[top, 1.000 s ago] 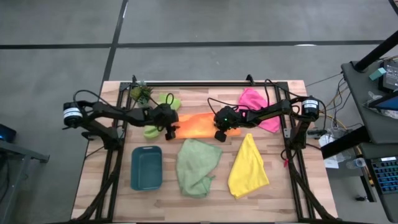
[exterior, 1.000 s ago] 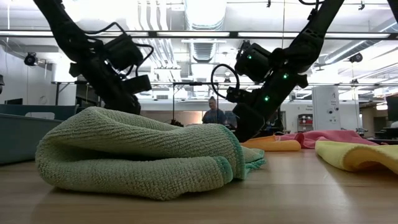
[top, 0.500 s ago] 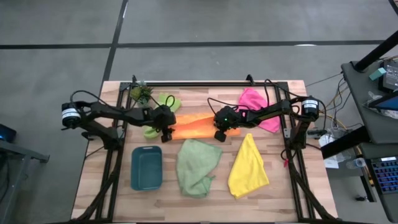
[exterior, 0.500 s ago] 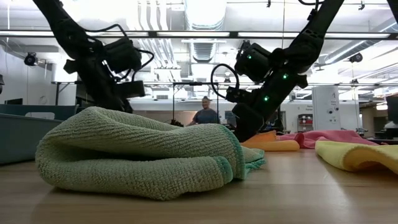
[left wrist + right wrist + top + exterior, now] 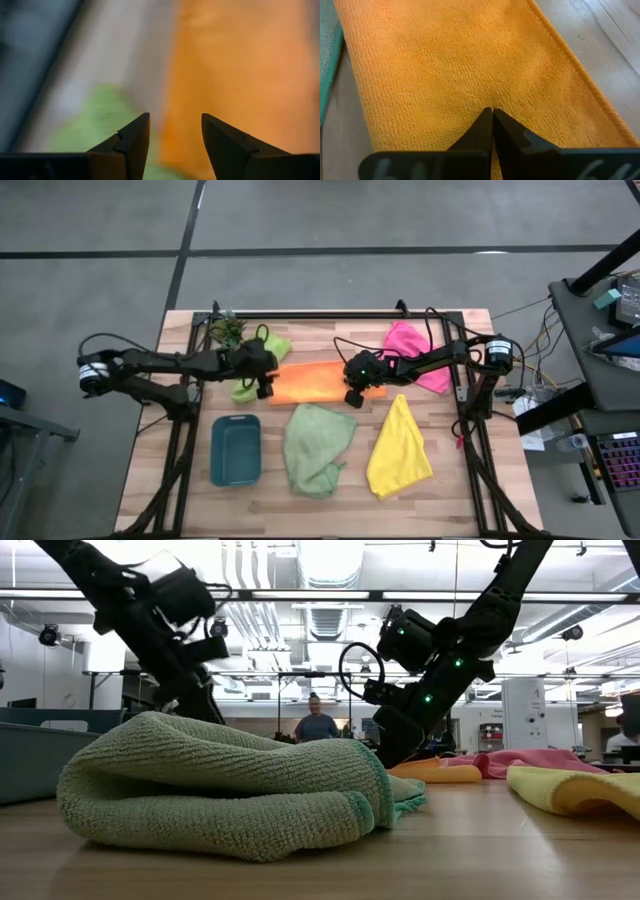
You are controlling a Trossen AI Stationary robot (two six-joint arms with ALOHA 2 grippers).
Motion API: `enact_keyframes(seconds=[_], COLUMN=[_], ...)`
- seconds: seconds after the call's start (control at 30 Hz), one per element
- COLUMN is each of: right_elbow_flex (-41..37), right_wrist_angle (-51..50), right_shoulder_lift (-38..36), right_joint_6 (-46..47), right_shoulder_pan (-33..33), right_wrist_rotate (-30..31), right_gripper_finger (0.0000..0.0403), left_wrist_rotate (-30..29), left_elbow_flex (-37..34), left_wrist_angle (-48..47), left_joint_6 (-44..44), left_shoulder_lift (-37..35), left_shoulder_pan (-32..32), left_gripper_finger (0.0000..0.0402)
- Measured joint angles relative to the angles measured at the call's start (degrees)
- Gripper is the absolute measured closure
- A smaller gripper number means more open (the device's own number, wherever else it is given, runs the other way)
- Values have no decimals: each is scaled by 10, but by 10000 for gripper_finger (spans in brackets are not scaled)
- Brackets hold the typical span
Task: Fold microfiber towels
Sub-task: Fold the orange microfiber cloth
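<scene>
**Orange towel mid-fold at the far centre of the table, one claw pinning it, one free**

Wooden table [image 5: 470, 490] seen from above, five towels spread on it. Orange towel [image 5: 318, 382] at far centre, lying flat as a long strip running left to right. Pale green towel [image 5: 318, 448] bunched near centre, yellow towel [image 5: 400, 450] to its right, pink towel [image 5: 408, 345] at far right, lime towel [image 5: 277, 345] crumpled at far left. Teal tray [image 5: 214, 450] at near left; small potted plant [image 5: 228, 330] in the far left corner.

Right claw [image 5: 354, 396] closed, tips down on the right end of the orange strip; unclear whether any cloth is pinched. Left claw [image 5: 264, 385] open and empty, hanging just beside the strip's left end, over the lime towel.

Likely step: folding the strip in half, end to end. To do it well: take only the orange left edge, both layers, well clear of the lime cloth touching it. Lift low, carry rightward, and lay edge on edge. Keep the right end pinned until the fold lands, then clear that claw out of the way.

Open room: bare wood along the far edge behind the strip. Tighter on the near side, with the pale green towel just beside the strip. Pink towel close to the right end. Plant and tray near the left arm's path.
</scene>
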Motion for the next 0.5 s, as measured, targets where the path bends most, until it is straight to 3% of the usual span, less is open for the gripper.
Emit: enact_keyframes(seconds=[0.1, 0.33, 0.5], right_elbow_flex=[0, -1, -1], right_wrist_angle=[0, 4, 5], right_shoulder_lift=[0, 0, 0], right_joint_6=[0, 0, 0], right_shoulder_pan=[0, 0, 0], right_wrist_rotate=[0, 0, 0], right_gripper_finger=[394, 394, 394], left_wrist_rotate=[-52, -55, -56], left_elbow_flex=[0, -8, 0], left_wrist_angle=[14, 125, 125], left_joint_6=[11, 15, 0], left_shoulder_lift=[-4, 69, 130], left_shoulder_pan=[15, 29, 29], left_gripper_finger=[238, 238, 238])
